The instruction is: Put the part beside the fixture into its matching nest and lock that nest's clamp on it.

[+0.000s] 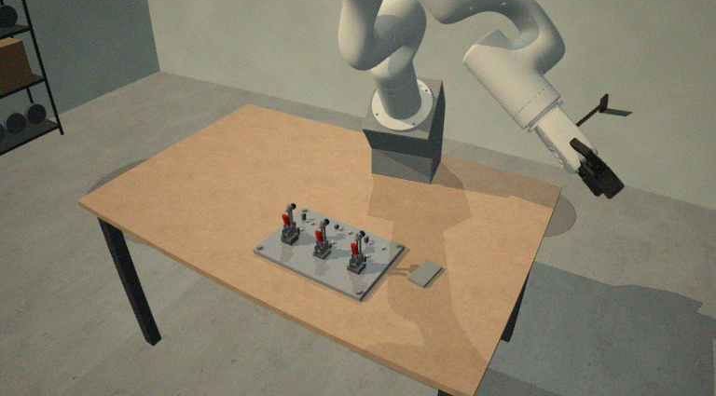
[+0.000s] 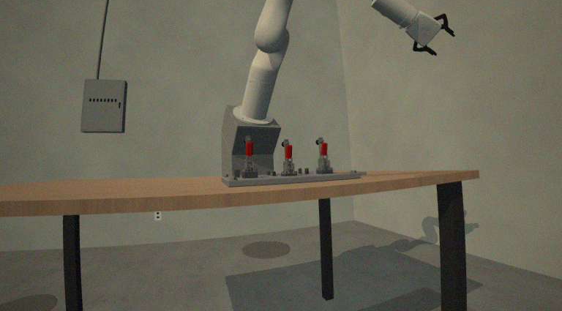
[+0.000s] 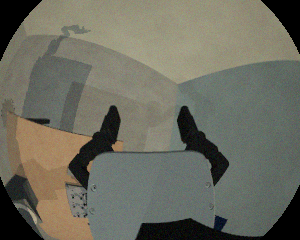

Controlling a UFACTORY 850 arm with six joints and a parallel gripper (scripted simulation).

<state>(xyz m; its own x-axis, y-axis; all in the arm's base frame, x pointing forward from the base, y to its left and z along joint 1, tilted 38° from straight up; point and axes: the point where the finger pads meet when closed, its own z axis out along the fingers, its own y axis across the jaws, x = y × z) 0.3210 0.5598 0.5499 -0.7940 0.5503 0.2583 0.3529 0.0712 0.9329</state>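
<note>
A flat grey part (image 1: 424, 273) lies on the table just right of the grey fixture plate (image 1: 330, 254). The plate carries three nests, each with a toggle clamp: the left clamp (image 1: 288, 225), the middle clamp (image 1: 321, 239) and the right clamp (image 1: 357, 254). All three red handles stand upright, as the exterior view also shows (image 2: 288, 152). My gripper (image 1: 601, 175) is open and empty. It hangs high in the air beyond the table's right edge, far from the part. It also shows in the exterior view (image 2: 438, 35) and in the wrist view (image 3: 148, 120).
The robot's grey base block (image 1: 405, 137) stands at the back of the table. A shelf rack (image 1: 20, 54) stands at the far left on the floor. A grey wall box (image 2: 103, 105) hangs behind the table.
</note>
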